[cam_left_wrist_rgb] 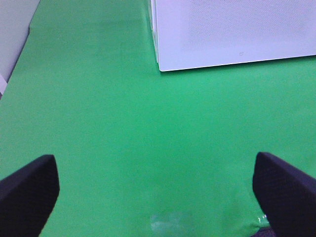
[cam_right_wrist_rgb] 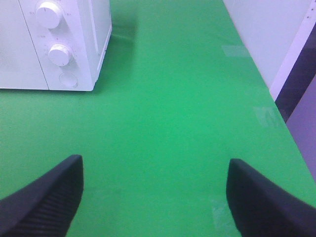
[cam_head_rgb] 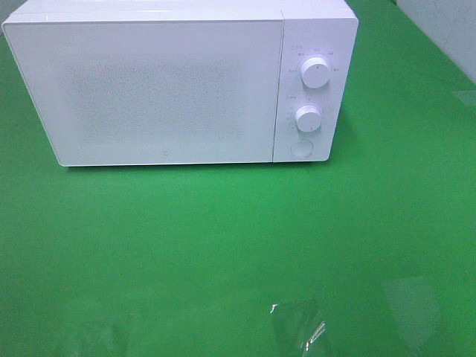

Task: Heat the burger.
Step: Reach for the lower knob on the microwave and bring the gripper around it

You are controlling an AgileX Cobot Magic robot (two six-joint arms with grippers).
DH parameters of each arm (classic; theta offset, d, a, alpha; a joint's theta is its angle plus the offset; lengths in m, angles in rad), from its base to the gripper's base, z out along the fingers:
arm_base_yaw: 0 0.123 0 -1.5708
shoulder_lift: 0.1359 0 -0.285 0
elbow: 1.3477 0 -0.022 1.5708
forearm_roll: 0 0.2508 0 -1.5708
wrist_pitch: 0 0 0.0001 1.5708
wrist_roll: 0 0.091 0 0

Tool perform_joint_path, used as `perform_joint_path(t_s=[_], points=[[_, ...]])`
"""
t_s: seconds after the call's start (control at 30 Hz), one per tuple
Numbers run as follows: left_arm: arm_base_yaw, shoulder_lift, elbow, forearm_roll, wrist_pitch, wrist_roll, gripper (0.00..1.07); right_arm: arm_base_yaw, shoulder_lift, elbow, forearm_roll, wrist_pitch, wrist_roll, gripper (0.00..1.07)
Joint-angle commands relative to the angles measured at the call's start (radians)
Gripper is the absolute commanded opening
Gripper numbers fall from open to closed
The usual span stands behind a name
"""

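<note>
In the high exterior view, a white box-shaped microwave oven (cam_head_rgb: pixel 149 89) is seen standing at the back of a flat green table cover (cam_head_rgb: pixel 223 245). Its door is closed. On the panel at its right side two round white knobs are placed one above the other: the upper knob (cam_head_rgb: pixel 316 73) and the lower knob (cam_head_rgb: pixel 307 117). A round white button (cam_head_rgb: pixel 301 148) is set below them. Some pieces of clear shiny tape (cam_head_rgb: pixel 305 331) are stuck on the green cover near the front edge. Neither arm is shown in this view.

In the left wrist view, the left gripper (cam_left_wrist_rgb: pixel 157 190) is seen with its two black fingers (cam_left_wrist_rgb: pixel 29 190) held wide apart – nothing is held between them, only the green cover is below. The lower corner of the microwave oven is seen further ahead.

In the right wrist view, the right gripper (cam_right_wrist_rgb: pixel 155 197) is also spread wide – its black ribbed fingers (cam_right_wrist_rgb: pixel 44 197) enclose nothing. The knob panel of the microwave oven is seen ahead, well apart from the fingers.

The place of the burger cannot be told from these three views.
</note>
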Motion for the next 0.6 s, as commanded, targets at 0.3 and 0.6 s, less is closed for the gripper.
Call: perform_joint_path(t_s=[0.3,0.6], points=[[0.005,-0.024,0.003,-0.010,-0.014,0.000,1.00,-0.003,0.211,-0.011,-0.002,-0.256,-0.010,0.77],[0.005,-0.024,0.003,-0.010,-0.014,0.000,1.00,-0.003,0.393,-0.007,-0.023,-0.476,-0.009,0.77]])
